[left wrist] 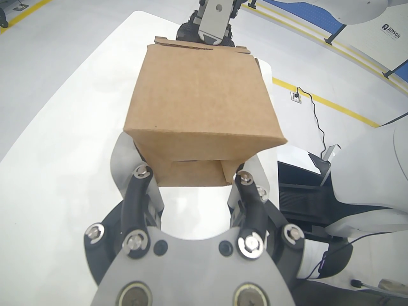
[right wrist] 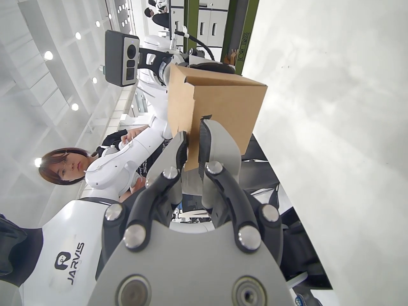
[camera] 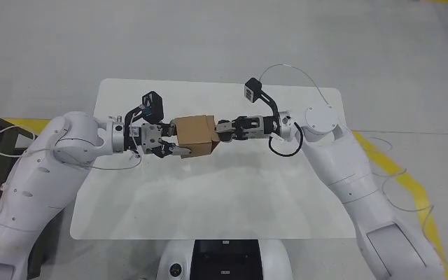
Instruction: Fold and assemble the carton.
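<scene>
bright, even light from ceiling lamps (right wrist: pixel 48 54)

Carton (camera: pixel 194 136) between left gripper (camera: pixel 175 138) and right gripper (camera: pixel 221 131)

The carton (camera: pixel 195 135) is plain brown corrugated cardboard, squared up into a box. It is held over the middle of the worktop (camera: pixel 210 203). The left end effector (left wrist: pixel 191 163) grips one end, where a flap edge flares outward. The right end effector (right wrist: pixel 191 141) pinches a panel edge at the other.
</scene>
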